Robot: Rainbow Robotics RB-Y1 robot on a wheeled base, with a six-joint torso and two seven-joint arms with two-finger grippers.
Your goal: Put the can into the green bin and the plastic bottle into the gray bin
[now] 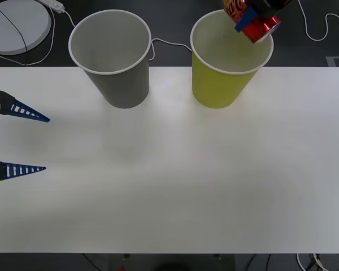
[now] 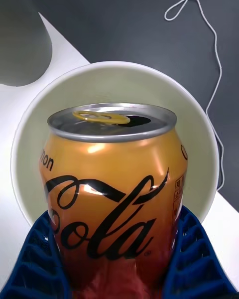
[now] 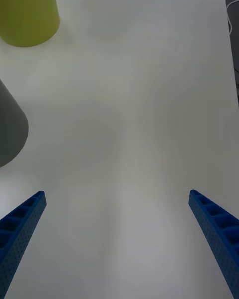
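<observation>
Tabletop (image 1: 175, 186) spans the front edge; green bin (image 1: 223, 84) stands at its far edge. Left jaws (image 1: 17, 138) hang spread at the left edge. Right jaws (image 2: 119, 269) pinch the can's (image 2: 117, 179) lower sides above the bin: light, thin-walled, probably slippery.

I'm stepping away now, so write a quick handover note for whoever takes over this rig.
Right gripper: shut on the can, held over the open mouth of the green bin; not yet released.
Left gripper: open, idle over the table's left edge.
Gray bin: stands left of the green one.
Done: can picked up and carried to the bin.
Left: drop the can in. I see no plastic bottle on the table.
</observation>
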